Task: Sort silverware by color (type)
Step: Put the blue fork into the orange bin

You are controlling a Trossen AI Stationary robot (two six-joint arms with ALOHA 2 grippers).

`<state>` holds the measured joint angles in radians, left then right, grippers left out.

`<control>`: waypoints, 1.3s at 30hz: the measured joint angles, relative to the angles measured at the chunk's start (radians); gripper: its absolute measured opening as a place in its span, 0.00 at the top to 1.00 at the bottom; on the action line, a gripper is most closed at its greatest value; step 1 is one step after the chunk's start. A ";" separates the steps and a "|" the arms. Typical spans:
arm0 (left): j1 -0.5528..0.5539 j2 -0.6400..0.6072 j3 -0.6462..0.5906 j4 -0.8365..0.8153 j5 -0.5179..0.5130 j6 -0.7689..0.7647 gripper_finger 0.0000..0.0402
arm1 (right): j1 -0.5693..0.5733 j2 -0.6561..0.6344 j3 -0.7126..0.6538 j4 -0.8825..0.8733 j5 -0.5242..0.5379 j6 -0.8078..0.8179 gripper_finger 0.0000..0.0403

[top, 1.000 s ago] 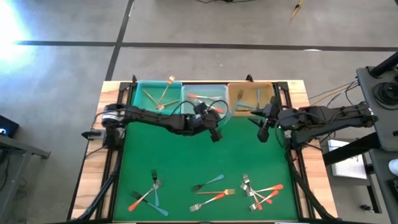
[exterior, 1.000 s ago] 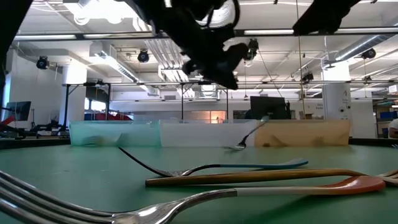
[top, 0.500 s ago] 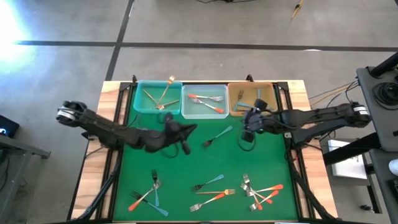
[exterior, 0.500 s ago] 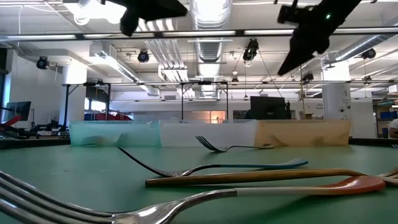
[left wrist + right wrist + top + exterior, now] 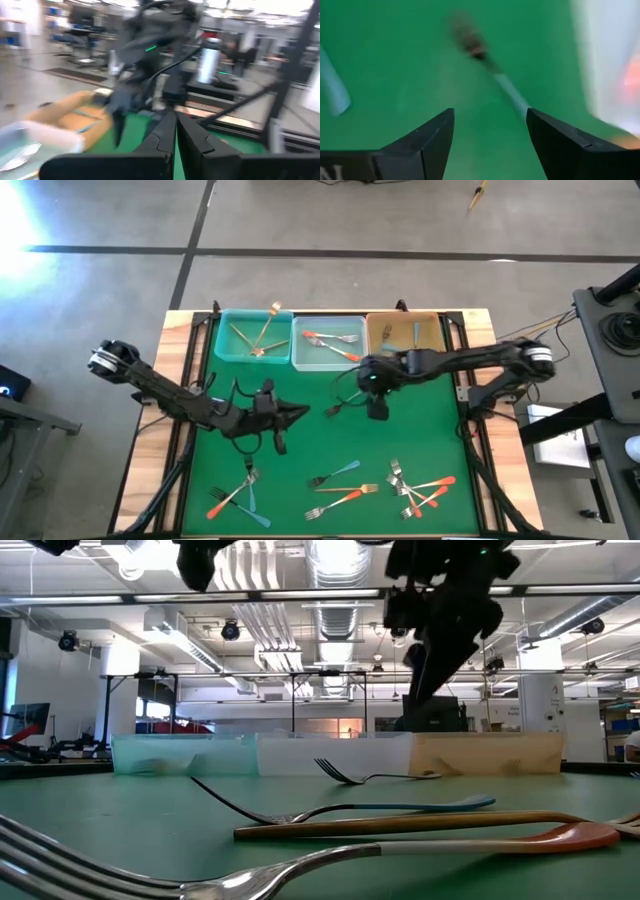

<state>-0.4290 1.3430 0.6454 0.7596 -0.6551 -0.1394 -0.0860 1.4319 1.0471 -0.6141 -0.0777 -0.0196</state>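
Loose teal-handled fork (image 5: 347,399) lying flat mid-mat, more forks (image 5: 418,484) heaped along the near edge (mixed colours)

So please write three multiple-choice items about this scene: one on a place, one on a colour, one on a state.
1. Where is the lone blue-handled fork?
A. on the green mat, in front of the clear bin
B. inside the teal bin
C. held by the left gripper

2. What colour are the forks in the teal bin?
A. orange-red
B. gold
C. blue

3. How do the right gripper fingers stand?
A. shut
B. open
C. hidden

Answers:
1 A, it lies on the mat.
2 B, gold forks lie there.
3 B, the wrist view shows a wide gap.
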 joint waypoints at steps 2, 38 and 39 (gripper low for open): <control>0.000 0.000 0.011 -0.009 0.089 0.010 1.00 | 0.001 0.074 0.039 -0.018 -0.034 -0.091 0.41; -0.061 -0.021 0.048 -0.145 0.322 -0.004 1.00 | -0.057 0.496 0.318 -0.082 -0.024 -0.449 0.55; -0.062 -0.025 0.048 -0.144 0.322 -0.004 1.00 | -0.060 0.499 0.320 -0.080 -0.029 -0.447 0.56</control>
<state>-0.4905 1.3184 0.6930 0.6151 -0.3332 -0.1436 -0.1464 1.9313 1.3666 -0.6937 -0.1063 -0.4670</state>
